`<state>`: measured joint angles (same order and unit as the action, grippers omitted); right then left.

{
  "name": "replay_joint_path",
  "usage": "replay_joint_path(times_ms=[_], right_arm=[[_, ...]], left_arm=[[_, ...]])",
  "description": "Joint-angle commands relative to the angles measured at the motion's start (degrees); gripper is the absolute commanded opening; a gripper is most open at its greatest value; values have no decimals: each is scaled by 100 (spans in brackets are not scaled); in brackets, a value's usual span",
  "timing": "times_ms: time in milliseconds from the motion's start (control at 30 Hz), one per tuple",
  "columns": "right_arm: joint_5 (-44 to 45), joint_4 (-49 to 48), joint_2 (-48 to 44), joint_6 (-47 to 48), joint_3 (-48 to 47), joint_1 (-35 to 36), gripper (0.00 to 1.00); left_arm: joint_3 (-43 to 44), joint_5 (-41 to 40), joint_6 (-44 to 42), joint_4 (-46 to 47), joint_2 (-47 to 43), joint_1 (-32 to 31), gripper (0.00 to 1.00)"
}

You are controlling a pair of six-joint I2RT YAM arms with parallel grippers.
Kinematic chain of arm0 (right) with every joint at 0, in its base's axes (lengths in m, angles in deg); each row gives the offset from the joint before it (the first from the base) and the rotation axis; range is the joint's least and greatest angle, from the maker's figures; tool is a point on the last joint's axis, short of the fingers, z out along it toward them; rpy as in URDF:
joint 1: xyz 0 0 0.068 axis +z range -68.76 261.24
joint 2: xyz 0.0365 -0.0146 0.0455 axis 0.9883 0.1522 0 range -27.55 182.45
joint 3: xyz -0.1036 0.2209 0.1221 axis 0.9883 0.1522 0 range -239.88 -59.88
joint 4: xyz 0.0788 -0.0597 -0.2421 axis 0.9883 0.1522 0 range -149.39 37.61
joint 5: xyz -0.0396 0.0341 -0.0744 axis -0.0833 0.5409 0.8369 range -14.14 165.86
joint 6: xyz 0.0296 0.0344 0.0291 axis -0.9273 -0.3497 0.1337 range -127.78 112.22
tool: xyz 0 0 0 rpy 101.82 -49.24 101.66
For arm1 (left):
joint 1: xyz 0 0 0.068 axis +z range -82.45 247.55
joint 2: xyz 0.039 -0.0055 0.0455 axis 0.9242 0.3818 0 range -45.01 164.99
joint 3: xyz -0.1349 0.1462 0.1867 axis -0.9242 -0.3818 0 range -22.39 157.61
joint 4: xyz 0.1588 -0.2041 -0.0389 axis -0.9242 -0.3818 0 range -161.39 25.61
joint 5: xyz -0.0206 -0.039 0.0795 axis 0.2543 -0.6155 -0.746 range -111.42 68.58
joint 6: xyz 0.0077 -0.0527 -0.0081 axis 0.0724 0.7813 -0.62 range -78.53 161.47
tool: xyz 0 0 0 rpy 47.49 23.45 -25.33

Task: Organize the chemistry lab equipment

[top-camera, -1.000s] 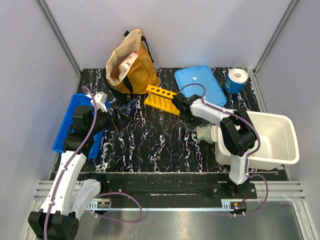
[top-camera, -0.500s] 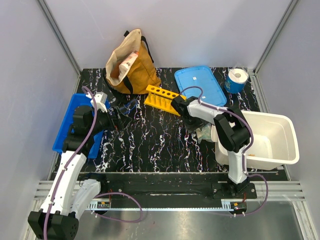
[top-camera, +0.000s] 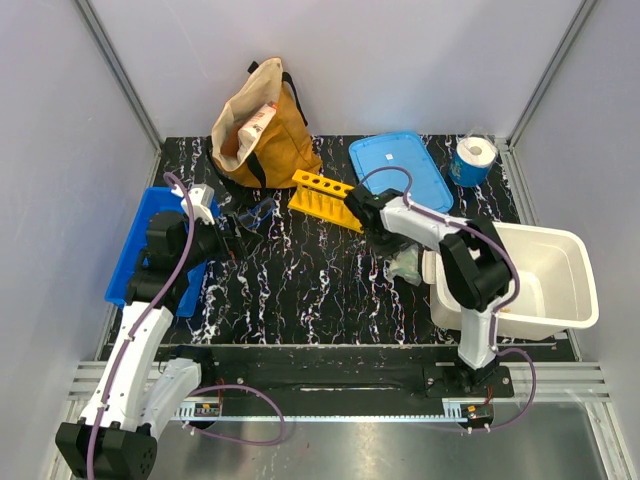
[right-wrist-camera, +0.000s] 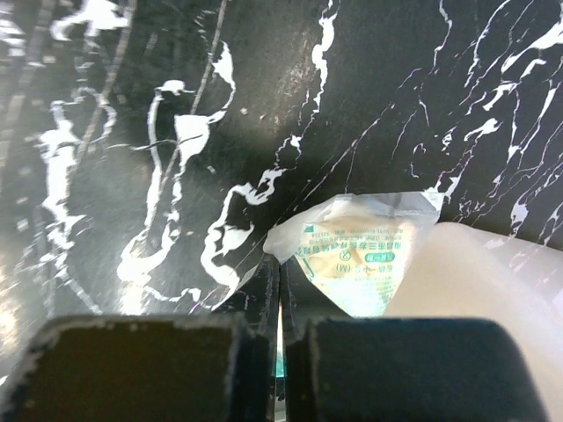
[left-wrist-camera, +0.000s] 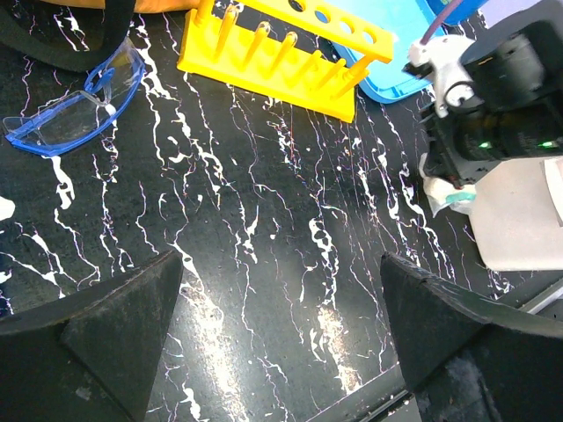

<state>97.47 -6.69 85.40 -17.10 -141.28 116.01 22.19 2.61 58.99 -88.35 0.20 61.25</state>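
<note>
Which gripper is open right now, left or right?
The left gripper, its fingers spread wide with nothing between them; the right gripper is pinched shut on the glove packet at its corner.

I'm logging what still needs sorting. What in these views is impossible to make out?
Tan bag: contents, top view; its folded rim shows only a white box end.
Glove packet: print, right wrist view; too small and blurred.
Right gripper: how much of the packet its closed fingers pinch; they cover that part in the right wrist view, the right arm hides it from above.
Blue tray: contents, top view; left arm covers much of it.
</note>
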Motion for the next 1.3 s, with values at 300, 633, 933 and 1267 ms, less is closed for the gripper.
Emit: replay_joint_path(times_ms=[300,633,933,1267], right_arm=[[-1897,-797,-2319,-491,-103,-22,2],[-432,-701,-3620,-834,-393,-31,3],[1556,230,-4263,-791,-526,-706,7],[1900,679,-4150,-1212,555,-1709,10]], left_arm=[[113,-83,-82,138,-39,-29,99],[130,-101,-82,138,-30,-29,99],[121,-109,-91,129,-39,-29,99],[139,-92,-82,85,32,-29,99]])
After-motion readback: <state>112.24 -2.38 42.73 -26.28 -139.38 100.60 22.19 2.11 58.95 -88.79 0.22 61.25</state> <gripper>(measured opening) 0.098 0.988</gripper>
